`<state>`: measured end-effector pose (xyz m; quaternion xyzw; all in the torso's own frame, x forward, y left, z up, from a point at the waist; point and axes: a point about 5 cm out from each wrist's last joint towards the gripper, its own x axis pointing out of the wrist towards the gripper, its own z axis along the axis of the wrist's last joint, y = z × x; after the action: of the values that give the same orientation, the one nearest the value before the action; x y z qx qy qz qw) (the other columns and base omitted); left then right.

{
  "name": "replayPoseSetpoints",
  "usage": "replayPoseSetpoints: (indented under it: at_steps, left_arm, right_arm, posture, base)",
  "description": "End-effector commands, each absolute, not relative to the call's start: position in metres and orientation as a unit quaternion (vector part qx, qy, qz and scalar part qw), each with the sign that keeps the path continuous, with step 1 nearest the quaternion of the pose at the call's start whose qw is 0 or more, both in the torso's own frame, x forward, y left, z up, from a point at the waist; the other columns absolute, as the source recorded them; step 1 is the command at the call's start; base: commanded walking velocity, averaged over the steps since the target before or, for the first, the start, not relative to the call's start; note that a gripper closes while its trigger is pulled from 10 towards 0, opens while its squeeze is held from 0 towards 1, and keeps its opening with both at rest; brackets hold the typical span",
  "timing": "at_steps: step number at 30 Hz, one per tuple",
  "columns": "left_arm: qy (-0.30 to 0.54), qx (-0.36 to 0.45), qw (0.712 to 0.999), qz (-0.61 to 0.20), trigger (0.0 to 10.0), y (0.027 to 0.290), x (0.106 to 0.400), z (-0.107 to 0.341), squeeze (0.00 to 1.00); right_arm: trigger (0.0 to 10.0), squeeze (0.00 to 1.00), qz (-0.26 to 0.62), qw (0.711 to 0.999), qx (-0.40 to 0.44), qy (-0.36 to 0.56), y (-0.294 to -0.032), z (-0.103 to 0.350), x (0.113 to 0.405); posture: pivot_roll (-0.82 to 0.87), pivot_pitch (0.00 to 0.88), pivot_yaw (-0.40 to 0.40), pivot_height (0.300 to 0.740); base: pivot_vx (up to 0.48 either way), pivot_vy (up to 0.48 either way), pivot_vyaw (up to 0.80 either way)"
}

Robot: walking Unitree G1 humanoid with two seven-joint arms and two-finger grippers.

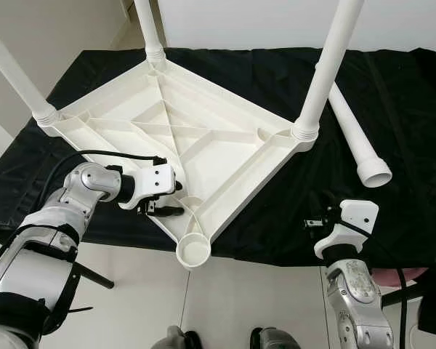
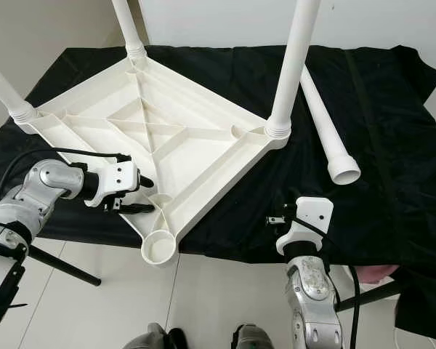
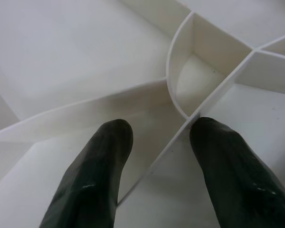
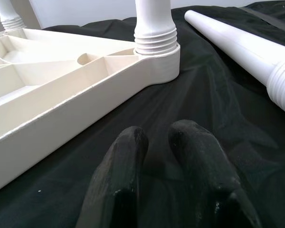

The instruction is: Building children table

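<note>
the white tabletop [image 1: 196, 138] lies upside down on a black cloth [image 1: 392, 131], ribbed underside up, and everything else is placed from it. three white legs stand screwed into its corners: one at the far corner [image 1: 149, 29], one at the robot's-left corner [image 1: 14, 76], one at the right corner [image 1: 327, 65]. the near corner holds an empty round socket [image 1: 194, 251], which overhangs the cloth's near edge. a fourth leg [image 1: 356, 142] lies loose on the cloth just right of the tabletop, threaded end toward the robot.

the left gripper [image 1: 167, 203] sits at the tabletop's near-left edge, close to the empty socket; its fingers [image 3: 99, 175] are spread apart either side of a thin rib (gripping nothing). the right gripper [image 4: 166, 142] hovers over the cloth near the tabletop's right corner, fingers nearly together with a narrow gap, holding nothing.
</note>
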<state>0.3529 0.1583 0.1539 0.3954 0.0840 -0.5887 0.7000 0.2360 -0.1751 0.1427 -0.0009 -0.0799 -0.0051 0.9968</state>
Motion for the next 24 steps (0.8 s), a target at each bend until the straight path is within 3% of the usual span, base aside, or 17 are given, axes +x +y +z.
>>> replayPoseSetpoints:
  at_steps: [1, 17, 24]
  left_arm:
    - [0.149, 0.368, 0.651, -0.647, 0.0, 0.165, 0.339, 0.135, 0.00]
    - [0.142, 0.339, 0.637, -0.677, 0.0, 0.157, 0.331, 0.127, 0.00]
    - [0.091, 0.286, 0.676, -0.673, 0.0, 0.137, 0.335, 0.134, 0.00]
  right_arm:
    - [10.0, 0.00, -0.002, 0.997, 0.002, -0.078, -0.171, 0.143, 0.234]
    - [10.0, 0.00, -0.006, 0.997, 0.003, -0.076, -0.172, 0.142, 0.234]
    - [10.0, 0.00, -0.008, 0.997, 0.004, -0.079, -0.171, 0.144, 0.236]
  posture:
    - [-0.18, 0.146, 0.136, 0.740]
    - [-0.18, 0.149, 0.139, 0.740]
    - [-0.18, 0.149, 0.134, 0.740]
  base:
    - [0.000, 0.000, 0.00]
    - [0.000, 0.000, 0.00]
    - [0.000, 0.000, 0.00]
